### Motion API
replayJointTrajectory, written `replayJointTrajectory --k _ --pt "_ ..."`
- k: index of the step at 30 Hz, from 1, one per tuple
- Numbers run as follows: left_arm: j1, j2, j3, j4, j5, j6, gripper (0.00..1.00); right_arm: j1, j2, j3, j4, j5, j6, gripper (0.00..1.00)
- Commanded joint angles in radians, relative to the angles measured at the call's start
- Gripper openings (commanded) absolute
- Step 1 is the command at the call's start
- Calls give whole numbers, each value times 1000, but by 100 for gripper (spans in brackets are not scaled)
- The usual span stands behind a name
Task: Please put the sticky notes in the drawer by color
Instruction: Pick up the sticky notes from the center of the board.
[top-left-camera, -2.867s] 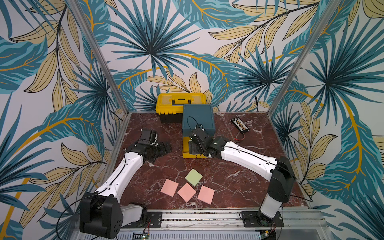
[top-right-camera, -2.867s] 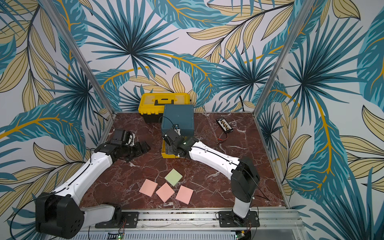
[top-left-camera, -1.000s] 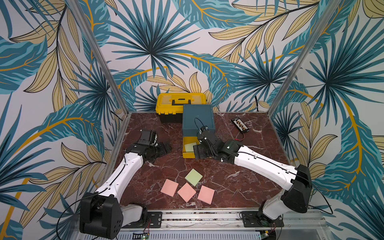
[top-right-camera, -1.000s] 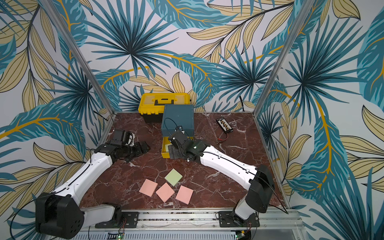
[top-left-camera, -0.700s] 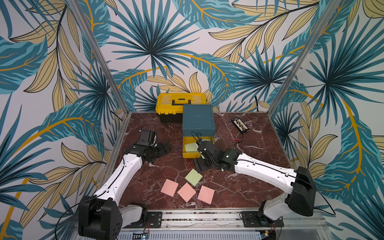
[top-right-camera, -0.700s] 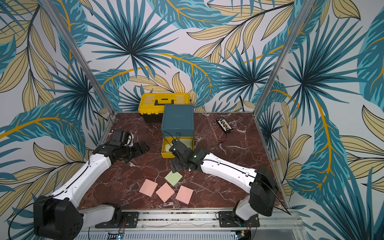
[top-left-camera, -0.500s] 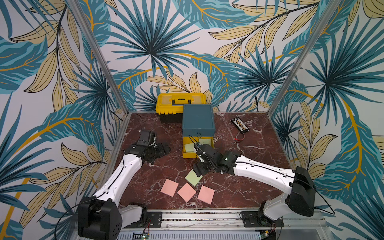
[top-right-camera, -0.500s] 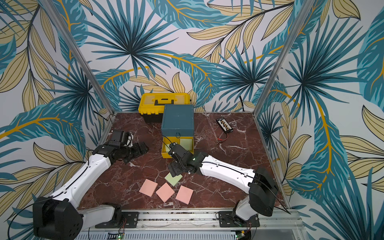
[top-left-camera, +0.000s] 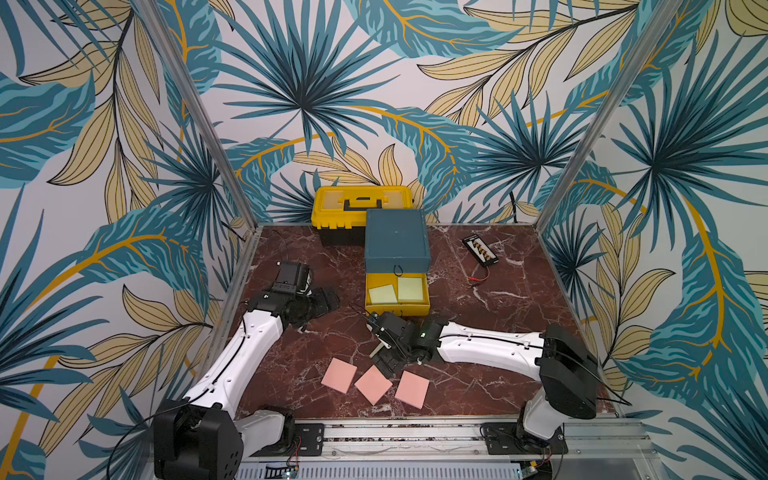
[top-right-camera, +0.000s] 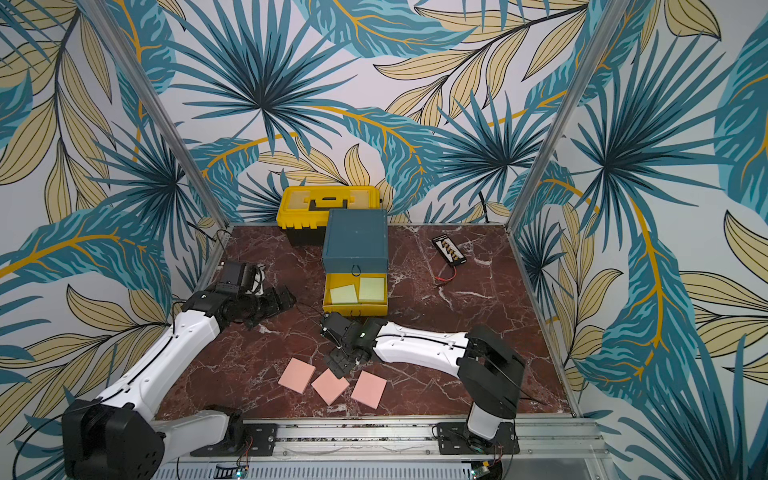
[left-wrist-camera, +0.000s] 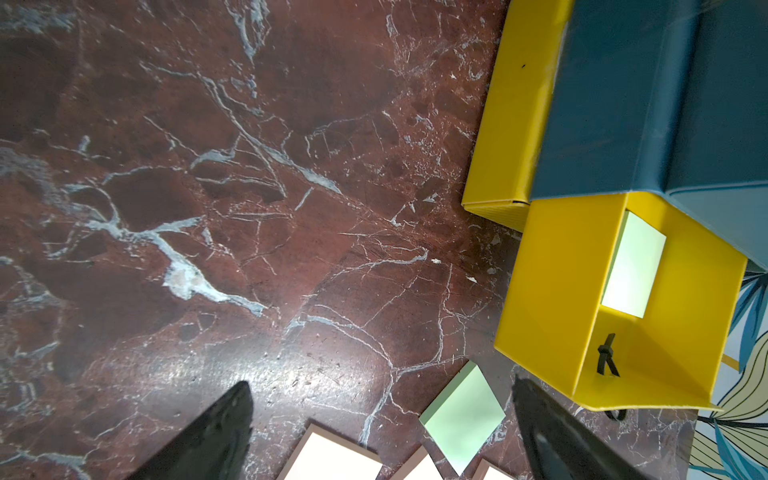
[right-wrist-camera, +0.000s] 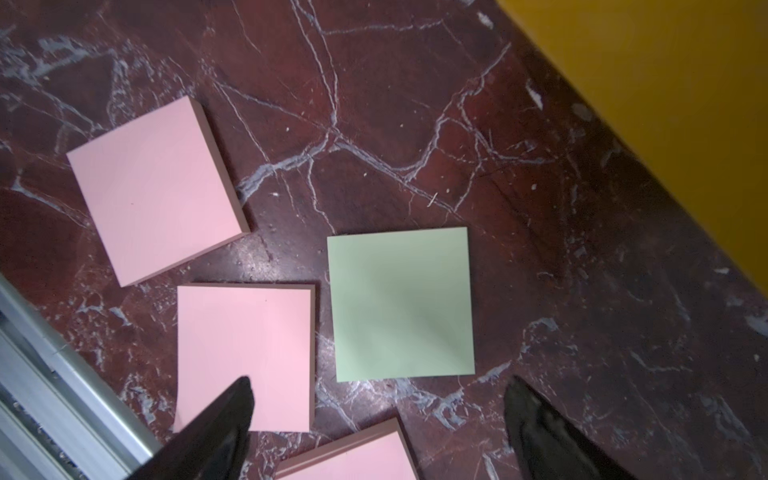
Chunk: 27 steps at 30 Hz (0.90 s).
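Fingers of the right arm stand wide and empty over a green sticky note, hardly visible under that arm in both top views. Left fingers gape empty too. One pink pad is cropped. Red marble counter, leaf-print walls.

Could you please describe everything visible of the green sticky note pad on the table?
The green pad is a flat, square, blank block of pale green paper lying on the red marble table, close beside three pink pads but touching none, in front of the open yellow drawer. The right end effector hovers over it, open.
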Motion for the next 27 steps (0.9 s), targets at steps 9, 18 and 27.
replayJointTrajectory --k 9,18,27 --pt "7 -23 -3 -15 -16 -7 99 2 86 -41 48 57 -51 95" --pt "8 -34 -3 -25 -27 -9 99 -2 149 -19 70 96 -76 95" --pt "7 -29 -2 -20 -23 -12 99 -37 175 -28 87 56 -65 95"
